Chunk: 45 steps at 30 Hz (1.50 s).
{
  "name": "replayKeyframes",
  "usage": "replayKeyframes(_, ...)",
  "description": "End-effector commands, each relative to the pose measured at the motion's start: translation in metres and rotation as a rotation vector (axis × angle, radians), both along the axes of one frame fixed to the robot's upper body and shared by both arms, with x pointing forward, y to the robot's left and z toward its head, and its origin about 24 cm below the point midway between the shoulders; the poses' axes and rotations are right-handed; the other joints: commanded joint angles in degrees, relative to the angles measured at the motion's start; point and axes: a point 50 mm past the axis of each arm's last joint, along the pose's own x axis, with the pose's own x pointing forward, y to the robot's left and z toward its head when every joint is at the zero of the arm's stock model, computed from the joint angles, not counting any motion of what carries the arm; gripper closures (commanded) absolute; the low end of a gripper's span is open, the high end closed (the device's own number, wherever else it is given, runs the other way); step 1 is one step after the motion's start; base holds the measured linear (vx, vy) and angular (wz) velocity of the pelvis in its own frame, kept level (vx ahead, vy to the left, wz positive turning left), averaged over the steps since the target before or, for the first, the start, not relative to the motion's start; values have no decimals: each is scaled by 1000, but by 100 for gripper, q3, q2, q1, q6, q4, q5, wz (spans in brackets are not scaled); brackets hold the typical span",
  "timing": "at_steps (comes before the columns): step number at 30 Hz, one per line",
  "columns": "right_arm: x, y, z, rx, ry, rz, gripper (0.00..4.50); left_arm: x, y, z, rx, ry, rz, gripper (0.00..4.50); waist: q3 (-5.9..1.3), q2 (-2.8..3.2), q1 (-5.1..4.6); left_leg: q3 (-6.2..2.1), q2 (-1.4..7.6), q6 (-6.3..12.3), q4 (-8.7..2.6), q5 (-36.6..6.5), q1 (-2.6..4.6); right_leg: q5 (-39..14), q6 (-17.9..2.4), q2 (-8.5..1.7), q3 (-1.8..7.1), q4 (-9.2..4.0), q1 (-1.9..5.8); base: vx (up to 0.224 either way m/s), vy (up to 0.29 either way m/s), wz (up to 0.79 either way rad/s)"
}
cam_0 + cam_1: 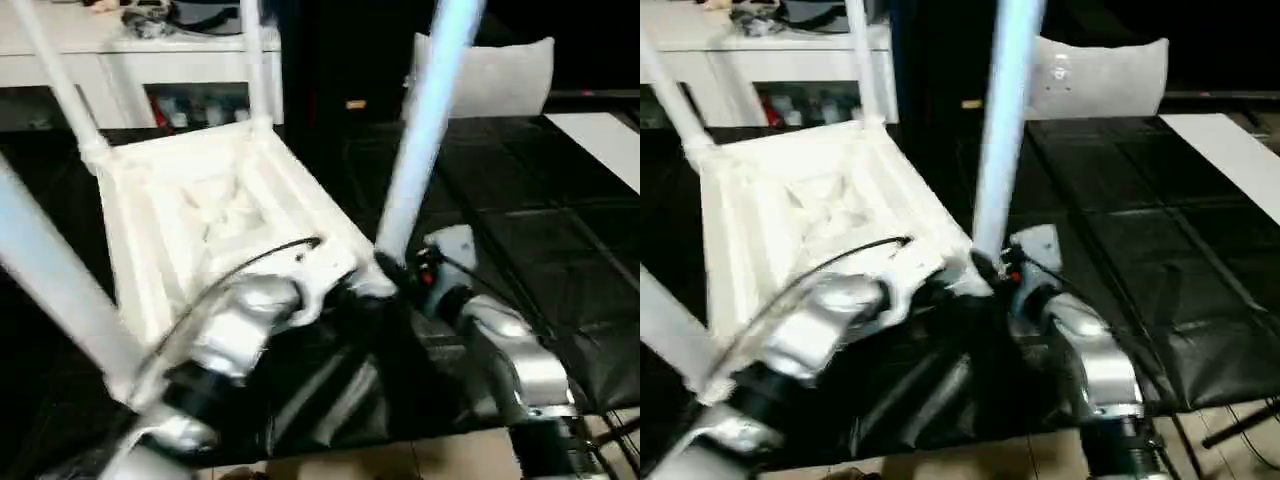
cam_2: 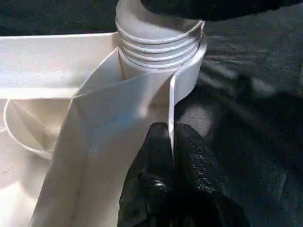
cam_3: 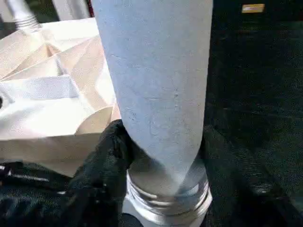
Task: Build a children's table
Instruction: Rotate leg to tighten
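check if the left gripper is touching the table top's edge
Touching: the left wrist view shows the left gripper with its fingers pinching the table top wall.

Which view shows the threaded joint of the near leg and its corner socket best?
The left wrist view: the leg's threaded end sits close up in the corner socket, threads still exposed. The right wrist view shows the same threads partly behind the right hand. The eye views show the joint small behind arms.

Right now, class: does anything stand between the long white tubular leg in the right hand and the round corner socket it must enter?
Nothing visible does. The long white tubular leg already stands with its threaded end in the round corner socket.
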Motion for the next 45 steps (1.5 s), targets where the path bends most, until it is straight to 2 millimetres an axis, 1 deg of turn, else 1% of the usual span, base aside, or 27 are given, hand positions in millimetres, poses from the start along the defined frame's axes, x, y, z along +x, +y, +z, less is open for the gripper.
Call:
replayKeyframes(1,-8,18,-5,56,41,82,180,3,-14,14,-38,-76,-10,450,-294,-26,18,-259,307,-290,-606,-2824,148,-2098,-710,-143,57,-495,26,0,0,0)
replayKeyframes(2,-9,15,-4,46,24,86,168,2,-10,13,-21,-80,-12,450,-303,-15,27,-265,316,-280,-620,-2741,135,-1934,-729,-138,55,-467,49,0,0,0)
replayKeyframes(3,-11,10,-2,36,1,102,157,2,-4,11,0,-80,-17,450,-322,-4,47,-243,325,-262,-609,-2604,155,-1602,-800,-136,65,-455,45,0,0,0)
replayKeyframes(4,-12,7,-1,38,-6,107,148,2,-1,10,5,-79,-20,450,-327,-13,52,-221,324,-201,-598,-2500,146,-1369,-871,-132,72,-442,55,0,0,0)
replayKeyframes(5,-14,3,0,51,-11,114,142,2,2,9,12,-81,-26,450,-320,-21,59,-216,319,-167,-596,-2464,134,-1337,-888,-138,71,-443,71,0,0,0)
replayKeyframes(6,-15,0,1,59,-18,119,123,2,5,8,18,-81,-28,450,-312,-28,76,-198,316,-93,-585,-2470,136,-1501,-881,-156,79,-468,63,0,0,0)
replayKeyframes(7,-15,0,1,59,-19,119,123,2,5,8,19,-81,-28,450,-310,-38,80,-206,311,-70,-581,-2453,114,-1689,-861,-173,78,-478,77,0,0,0)
replayKeyframes(8,-17,-13,5,70,-40,132,123,2,14,6,34,-85,-41,450,-313,-25,84,-215,305,-65,-582,-2433,100,-1760,-834,-178,71,-481,88,0,0,0)
replayKeyframes(9,-17,-17,6,68,-47,137,109,1,16,6,34,-90,-52,450,-325,-37,89,-205,313,-49,-575,-2375,106,-1787,-803,-177,72,-483,89,0,0,0)
replayKeyframes(12,-19,-33,11,41,-82,179,83,-1,25,5,33,-84,-88,450,-336,-31,112,-186,325,34,-563,-2072,91,-1521,-908,-174,79,-465,96,0,0,0)
replayKeyframes(13,-26,-45,15,-1,-102,283,83,-3,32,3,41,-72,-119,450,-337,-49,119,-183,331,90,-556,-2098,76,-1557,-926,-175,71,-470,119,0,0,0)
replayKeyframes(16,-30,-57,20,-64,-116,383,53,-6,44,0,73,-52,-184,450,-350,-38,158,-163,328,181,-529,-1908,77,-1437,-987,-184,78,-452,120,0,0,0)
replayKeyframes(17,-30,-60,21,-80,-116,412,53,-7,47,0,81,-48,-213,450,-361,-30,168,-159,330,213,-521,-1753,58,-1284,-1026,-180,75,-428,138,0,0,0)
replayKeyframes(18,-32,-62,23,-83,-116,450,53,-9,49,0,85,-46,-245,450,-365,-11,187,-149,339,252,-508,-1681,78,-1151,-1093,-175,76,-419,121,0,0,0)
replayKeyframes(21,-30,-69,29,-100,-119,541,53,-16,52,1,73,-43,-388,450,-385,-45,211,-120,349,312,-471,-1459,85,-817,-1280,-152,78,-372,135,0,0,0)
replayKeyframes(23,-28,-69,32,-98,-114,589,53,-21,53,1,76,-31,-475,450,-400,-17,244,-105,357,370,-445,-1239,112,-476,-1414,-133,79,-328,124,0,0,0)
replayKeyframes(24,-27,-65,35,-90,-102,678,69,-27,55,1,97,-5,-563,450,-401,-39,268,-98,361,424,-436,-1167,124,-346,-1495,-127,68,-302,126,0,0,0)
replayKeyframes(26,-27,-62,36,-88,-98,717,91,-28,55,1,102,-2,-594,450,-388,-11,307,-86,377,426,-440,-1211,149,-405,-1528,-119,70,-293,110,0,0,0)
replayKeyframes(27,-27,-62,36,-88,-98,717,91,-28,55,1,102,-2,-594,450,-380,3,344,-73,393,384,-445,-1234,177,-415,-1543,-118,80,-294,90,0,0,0)
replayKeyframes(28,-26,-60,36,-86,-91,757,113,-29,54,2,102,-3,-625,450,-379,10,368,-71,401,354,-448,-1247,193,-427,-1545,-116,81,-295,83,0,0,0)
replayKeyframes(31,-22,-52,31,-79,-43,872,132,-31,52,4,101,-3,-710,450,-390,-1,455,-67,393,207,-455,-1399,187,-585,-1542,-122,66,-275,96,0,0,0)
replayKeyframes(34,-21,-48,29,-70,-24,917,146,-31,51,5,111,-4,-740,450,-377,-7,463,-71,392,126,-473,-1564,173,-791,-1487,-139,72,-292,95,0,0,0)
replayKeyframes(35,-21,-47,29,-68,-17,937,162,-31,51,6,113,-4,-750,450,-373,0,480,-70,399,79,-478,-1663,194,-919,-1447,-144,80,-307,74,0,0,0)
replayKeyframes(37,-20,-43,27,-69,-2,970,179,-32,49,7,115,-4,-770,450,-378,-9,477,-78,393,18,-483,-1714,178,-1029,-1415,-152,82,-305,81,0,0,0)
replayKeyframes(40,-17,-40,25,-70,7,985,193,-31,48,8,114,-4,-781,450,-380,-21,471,-77,387,12,-473,-1709,163,-1077,-1401,-161,88,-303,79,0,0,0)
replayKeyframes(42,-16,-38,23,-69,19,1010,217,-30,48,9,116,-8,-783,450,-377,-26,475,-83,384,18,-467,-1697,149,-1149,-1376,-163,92,-301,80,0,0,0)
replayKeyframes(45,-15,-37,22,-69,23,1017,229,-30,48,8,117,-8,-784,450,-376,-26,471,-81,382,-2,-465,-1739,161,-1233,-1360,-154,92,-307,62,0,0,0)
